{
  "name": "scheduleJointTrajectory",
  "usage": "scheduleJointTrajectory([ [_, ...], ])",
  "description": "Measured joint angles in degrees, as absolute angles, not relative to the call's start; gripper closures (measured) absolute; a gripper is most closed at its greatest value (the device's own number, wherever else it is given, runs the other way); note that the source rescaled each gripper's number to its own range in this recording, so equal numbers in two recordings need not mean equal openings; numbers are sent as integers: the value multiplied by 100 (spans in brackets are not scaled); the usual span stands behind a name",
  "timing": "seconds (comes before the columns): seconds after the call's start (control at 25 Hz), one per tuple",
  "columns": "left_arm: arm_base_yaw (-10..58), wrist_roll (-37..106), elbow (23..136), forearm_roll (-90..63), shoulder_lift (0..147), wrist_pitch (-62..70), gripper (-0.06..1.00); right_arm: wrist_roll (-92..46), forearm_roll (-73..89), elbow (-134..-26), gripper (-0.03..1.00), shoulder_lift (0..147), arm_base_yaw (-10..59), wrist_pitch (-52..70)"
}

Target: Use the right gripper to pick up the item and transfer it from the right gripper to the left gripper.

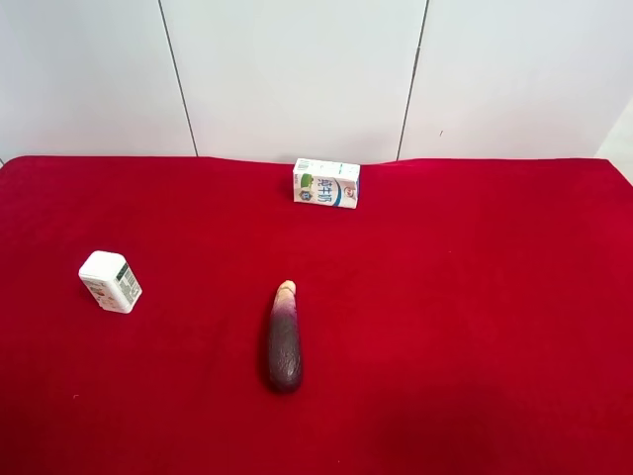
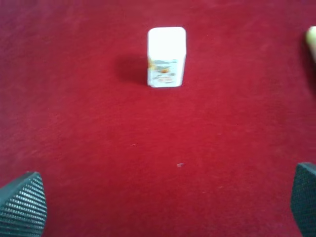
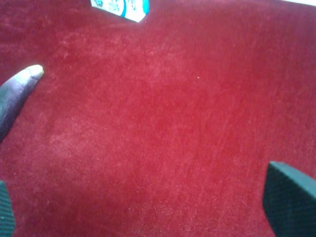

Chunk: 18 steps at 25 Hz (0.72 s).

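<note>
The item, a small white plastic bottle (image 1: pixel 110 281), stands on the red cloth at the exterior high view's left. It also shows in the left wrist view (image 2: pixel 166 57), ahead of my left gripper (image 2: pixel 163 202), which is open and empty with its fingers (image 2: pixel 22 205) wide apart. My right gripper (image 3: pixel 148 210) is open and empty over bare cloth; only its fingertips (image 3: pixel 289 202) show. The item is not in the right wrist view. Neither arm shows in the exterior high view.
A dark purple eggplant (image 1: pixel 284 336) lies mid-table; its pale tip shows in the right wrist view (image 3: pixel 15 96). A larger white box with blue-green print (image 1: pixel 326 183) stands at the cloth's far edge, also in the right wrist view (image 3: pixel 121 7). A white panelled wall (image 1: pixel 297 69) is behind.
</note>
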<state>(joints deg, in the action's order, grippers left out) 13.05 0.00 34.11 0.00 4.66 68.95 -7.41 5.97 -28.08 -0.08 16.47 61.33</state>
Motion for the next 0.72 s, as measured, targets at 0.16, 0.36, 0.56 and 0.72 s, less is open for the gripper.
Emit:
scheduleJointTrajectory([
  [0.16,1305,79,3192,-36,8,6855,-5,-741,597,-2808,-3,-8,1647,6133],
  [0.36,1305,96,3059,-36,-29,6335,-5,-741,597,-2808,-3,-8,1647,6133],
  [0.56,1305,96,2933,-41,-29,6130,-5,-741,597,-2808,-3,-8,1647,6133],
  [0.72,1305,96,2933,-41,-29,6123,-5,-741,597,-2808,-3,-8,1647,6133],
])
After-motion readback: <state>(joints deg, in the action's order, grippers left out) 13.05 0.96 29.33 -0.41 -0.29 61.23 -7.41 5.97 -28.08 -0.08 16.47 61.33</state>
